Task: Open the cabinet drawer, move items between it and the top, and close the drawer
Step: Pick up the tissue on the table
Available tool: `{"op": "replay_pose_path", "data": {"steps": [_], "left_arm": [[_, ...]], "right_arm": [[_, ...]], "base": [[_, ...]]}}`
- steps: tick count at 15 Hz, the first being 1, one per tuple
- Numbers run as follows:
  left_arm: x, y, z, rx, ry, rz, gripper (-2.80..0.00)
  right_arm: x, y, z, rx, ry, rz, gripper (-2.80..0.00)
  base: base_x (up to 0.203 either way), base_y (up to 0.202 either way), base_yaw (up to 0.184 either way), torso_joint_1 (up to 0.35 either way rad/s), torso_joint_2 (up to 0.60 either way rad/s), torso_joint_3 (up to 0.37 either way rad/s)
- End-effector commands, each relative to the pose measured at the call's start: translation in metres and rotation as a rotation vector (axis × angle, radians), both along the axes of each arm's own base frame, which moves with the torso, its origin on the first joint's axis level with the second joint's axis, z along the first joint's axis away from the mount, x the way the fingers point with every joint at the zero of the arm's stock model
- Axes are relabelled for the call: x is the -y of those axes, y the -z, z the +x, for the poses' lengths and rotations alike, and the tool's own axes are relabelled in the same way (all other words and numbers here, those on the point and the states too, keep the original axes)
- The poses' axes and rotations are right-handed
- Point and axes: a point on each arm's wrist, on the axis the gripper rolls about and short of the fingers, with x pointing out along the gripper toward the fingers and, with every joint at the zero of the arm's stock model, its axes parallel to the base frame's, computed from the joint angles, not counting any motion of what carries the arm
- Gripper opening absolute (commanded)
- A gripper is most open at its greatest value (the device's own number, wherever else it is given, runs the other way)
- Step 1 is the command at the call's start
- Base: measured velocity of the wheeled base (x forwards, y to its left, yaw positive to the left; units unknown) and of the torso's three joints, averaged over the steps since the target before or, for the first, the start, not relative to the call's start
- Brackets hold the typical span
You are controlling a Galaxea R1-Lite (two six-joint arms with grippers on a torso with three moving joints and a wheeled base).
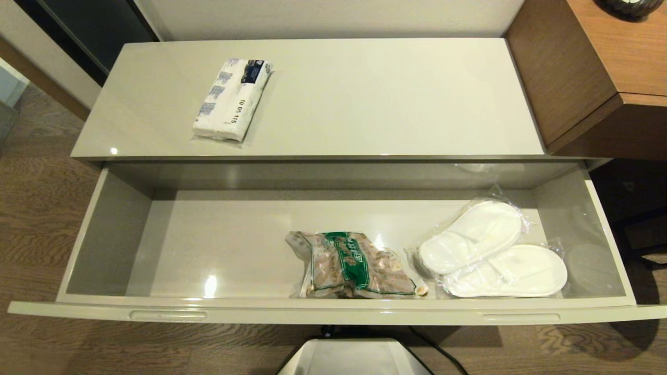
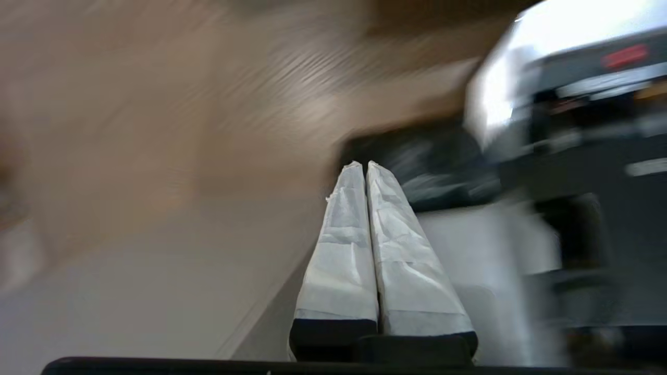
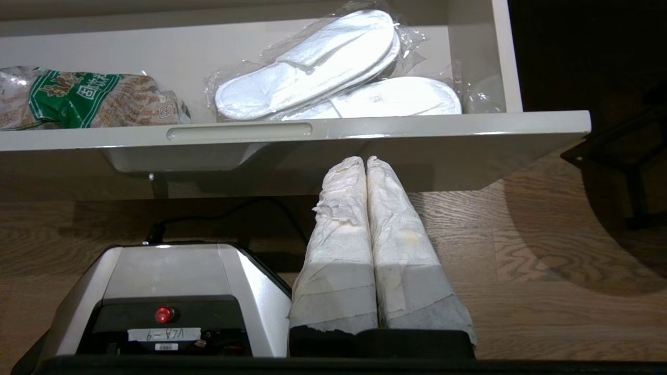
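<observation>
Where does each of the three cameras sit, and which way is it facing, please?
Head view: on the head, looking down at the top with the white packet and the open cabinet drawer; only the robot's base shows.
Left wrist view: behind the shut left claw, aimed at blurred floor and base.
Right wrist view: behind the shut right claw, below the drawer front, facing it.
Head and right wrist views share the slippers and the green snack bag.

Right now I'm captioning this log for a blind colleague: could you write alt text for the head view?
A wide, shallow glossy beige-grey drawer stands pulled fully open, holding a green-and-brown printed snack bag and plastic-wrapped white slippers towards its right. On the glossy cream-white cabinet top behind lies a flat white plastic packet with blue print. No arm is visible.
</observation>
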Motion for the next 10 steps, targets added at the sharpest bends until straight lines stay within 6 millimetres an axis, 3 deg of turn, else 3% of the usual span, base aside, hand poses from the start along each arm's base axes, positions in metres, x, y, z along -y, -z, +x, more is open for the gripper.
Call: {"op": "replay_pose_path", "data": {"steps": [1, 3, 7, 10], "left_arm": [[0.004, -0.002, 0.01, 0.052, 0.143, -0.071, -2.8], [0.005, -0.001, 0.037, 0.148, 0.206, -0.113, -2.8], [0.004, 0.034, 0.107, 0.354, 0.188, -0.119, -2.8], [0.003, 0.055, 0.129, 0.535, 0.149, -0.124, -2.8]], "right_arm": [[0.0, 0.001, -0.001, 0.016, -0.001, 0.0, -2.8], [0.0, 0.001, -0.001, 0.016, 0.0, 0.0, -2.8], [0.0, 0.001, -0.001, 0.016, 0.0, 0.0, -2.8], [0.0, 0.0, -0.001, 0.018, 0.0, 0.0, -2.8]], "base": [[0.0, 0.0, 0.0, 0.0, 0.0, 0.0], [0.0, 0.0, 0.0, 0.0, 0.0, 0.0], [0.0, 0.0, 0.0, 0.0, 0.0, 0.0], [0.0, 0.0, 0.0, 0.0, 0.0, 0.0]]}}
